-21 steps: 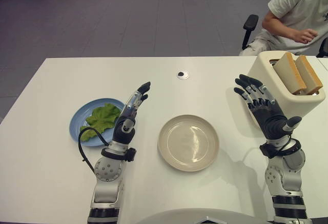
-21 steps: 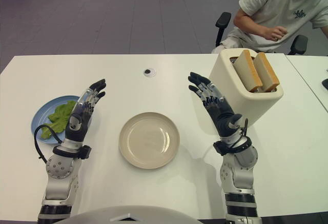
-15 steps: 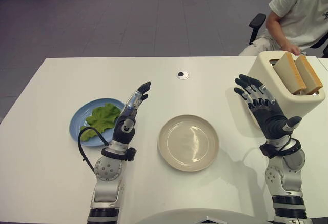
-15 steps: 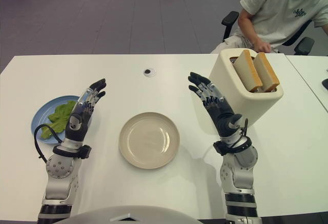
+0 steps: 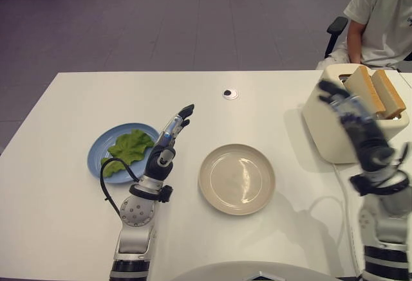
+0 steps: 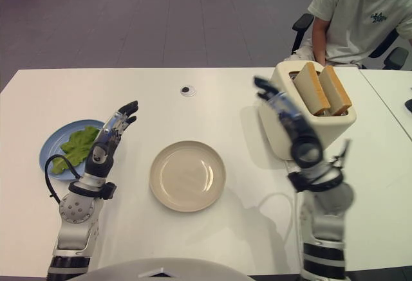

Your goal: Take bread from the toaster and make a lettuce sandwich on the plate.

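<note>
Two slices of bread (image 6: 311,88) stand upright in the slots of the toaster (image 6: 339,125), which sits at the table's (image 5: 64,217) far right corner; neither slice has been lifted yet. The beige plate (image 5: 237,178) lies bare near the middle of the front edge. Toward the left edge, a blue plate (image 5: 96,149) carries the lettuce (image 5: 129,147). A small round dark-centred disc (image 5: 228,93) rests near the middle of the far edge, well apart from everything else.

What has changed is the right hand (image 5: 360,130). A moment ago it hung just left of the toaster, lower down and toward the front edge. Now it has swung up and to the right, and shows blurred across the toaster's near-left face, its fingertips (image 5: 331,89) just beside the nearer slice. The fingers look spread and extended, and they hold nothing. I judge this to be the start of the reach for the first slice: the hand must next come over the slot and close on the exposed top of the bread.

The left hand (image 5: 164,149) has barely shifted. It stays raised between the blue plate and the beige plate, fingers stretched out and empty, tips pointing toward the far edge. It is well placed to fetch the lettuce once bread lies on the beige plate.
</note>
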Motion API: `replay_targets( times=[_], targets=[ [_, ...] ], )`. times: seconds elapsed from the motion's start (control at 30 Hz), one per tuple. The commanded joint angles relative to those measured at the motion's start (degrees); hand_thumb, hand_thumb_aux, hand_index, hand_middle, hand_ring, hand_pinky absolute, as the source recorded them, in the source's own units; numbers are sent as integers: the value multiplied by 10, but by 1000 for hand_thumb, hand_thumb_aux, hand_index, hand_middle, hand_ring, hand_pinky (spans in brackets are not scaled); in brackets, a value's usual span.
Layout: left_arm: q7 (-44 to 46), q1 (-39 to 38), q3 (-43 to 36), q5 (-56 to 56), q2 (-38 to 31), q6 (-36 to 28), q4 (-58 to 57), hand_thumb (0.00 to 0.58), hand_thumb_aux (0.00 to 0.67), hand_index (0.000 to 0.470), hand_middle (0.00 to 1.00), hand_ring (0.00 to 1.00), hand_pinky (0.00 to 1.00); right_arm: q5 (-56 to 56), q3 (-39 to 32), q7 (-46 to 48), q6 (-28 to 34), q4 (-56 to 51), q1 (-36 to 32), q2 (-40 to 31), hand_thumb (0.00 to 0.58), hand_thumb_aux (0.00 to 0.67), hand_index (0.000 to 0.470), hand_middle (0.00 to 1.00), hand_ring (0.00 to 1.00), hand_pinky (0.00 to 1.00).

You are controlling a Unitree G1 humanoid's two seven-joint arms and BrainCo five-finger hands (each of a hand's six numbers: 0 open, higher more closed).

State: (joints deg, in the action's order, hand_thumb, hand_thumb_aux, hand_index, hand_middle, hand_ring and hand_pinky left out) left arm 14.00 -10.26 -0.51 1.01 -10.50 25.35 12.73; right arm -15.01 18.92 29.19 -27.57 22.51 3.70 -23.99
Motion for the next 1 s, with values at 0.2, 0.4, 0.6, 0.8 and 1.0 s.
replay_targets(
  times=[0.2, 0.4, 0.6, 0.8, 1.0],
  targets=[
    [-6, 5, -4, -9, 1, -1, -10, 0, 0, 0, 0, 0, 0, 216, 151, -175, 117, -180, -49, -122, 0, 0, 0, 0, 0, 0],
    [-6, 6, -5, -8, 0, 0, -12, 0, 0, 0, 0, 0, 0, 276, 96, -214, 100, -333, -62, -152, 331, 231, 162, 0, 0, 0],
    [-6, 5, -7, -9, -1, 1, -11, 0, 0, 0, 0, 0, 0, 283, 58, -237, 79, -406, -79, -164, 454, 357, 251, 0, 0, 0],
    [-7, 2, -5, -11, -2, 1, -9, 0, 0, 0, 0, 0, 0, 289, 35, -264, 67, -455, -93, -175, 379, 276, 194, 0, 0, 0],
    [-8, 0, -3, -11, -4, 1, -9, 0, 0, 0, 0, 0, 0, 286, 15, -273, 62, -453, -100, -174, 445, 347, 243, 0, 0, 0]
  ],
)
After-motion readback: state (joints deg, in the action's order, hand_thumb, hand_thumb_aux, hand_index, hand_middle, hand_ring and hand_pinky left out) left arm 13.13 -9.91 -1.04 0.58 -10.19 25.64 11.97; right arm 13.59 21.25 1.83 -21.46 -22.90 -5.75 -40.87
